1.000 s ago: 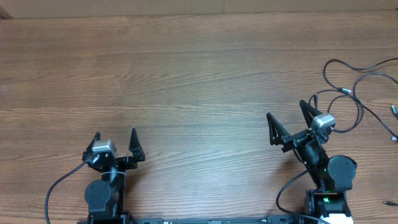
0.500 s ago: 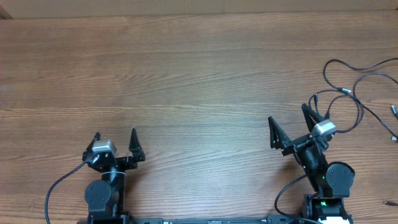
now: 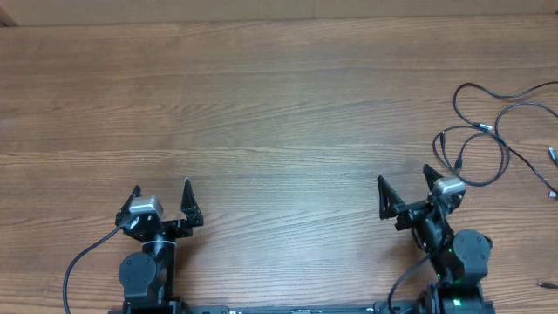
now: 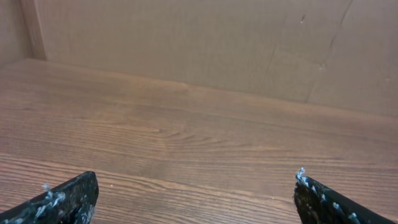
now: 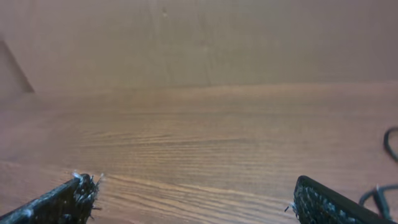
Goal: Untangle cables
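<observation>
Overhead: left claw [image 3: 161,187] wide, empty, at the bench [image 3: 261,105] front edge; right claw [image 3: 404,174] wide, empty, near the cables [image 3: 481,127], which lie loosely looped at far right.
Left wrist: bare wood only.
Right wrist: cord loops at right edge; best to pinch one plug end and draw it out slowly.

We see a wooden counter [image 3: 261,96] of warm brown, its grain running from side to side across the whole overhead view. At its far edge stands a plain tan wall [image 4: 186,43], matte like cardboard, with faint creases toward its right. The light is soft and even.
</observation>
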Controlling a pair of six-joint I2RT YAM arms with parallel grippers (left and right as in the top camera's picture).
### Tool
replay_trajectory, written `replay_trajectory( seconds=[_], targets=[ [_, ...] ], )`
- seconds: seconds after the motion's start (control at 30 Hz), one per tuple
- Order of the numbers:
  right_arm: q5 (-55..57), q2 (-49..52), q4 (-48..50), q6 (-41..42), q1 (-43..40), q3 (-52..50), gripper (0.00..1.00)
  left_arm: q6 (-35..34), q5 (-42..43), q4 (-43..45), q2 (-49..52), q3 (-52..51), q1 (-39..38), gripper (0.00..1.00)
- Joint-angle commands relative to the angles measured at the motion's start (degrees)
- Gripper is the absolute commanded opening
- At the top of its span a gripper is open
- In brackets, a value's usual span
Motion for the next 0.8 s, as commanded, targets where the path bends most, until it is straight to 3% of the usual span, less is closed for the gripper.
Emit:
replay_trajectory(
  seconds=[0.0,0.1,0.33,0.77],
  targets=[
    [-2.7,-4.5,-3.1,-7.1,0.3,-0.6,1.00,-0.5,0.7,0.0,-0.5,-0.2,0.2,1.00],
    [-2.1,-8.9,-8.9,-7.2,0.3,-0.6,1.00,-0.5,0.7,0.0,-0.5,-0.2,0.2,0.99],
    [-1.3,-15.4,-9.3,-7.0,0.3,-0.6,1.00,-0.5,0.7,0.0,-0.5,-0.2,0.2,1.00],
    [0.0,-15.4,-9.5,-7.3,0.3,-0.6,1.00,-0.5,0.7,0.0,-0.5,-0.2,0.2,1.00]
  ],
)
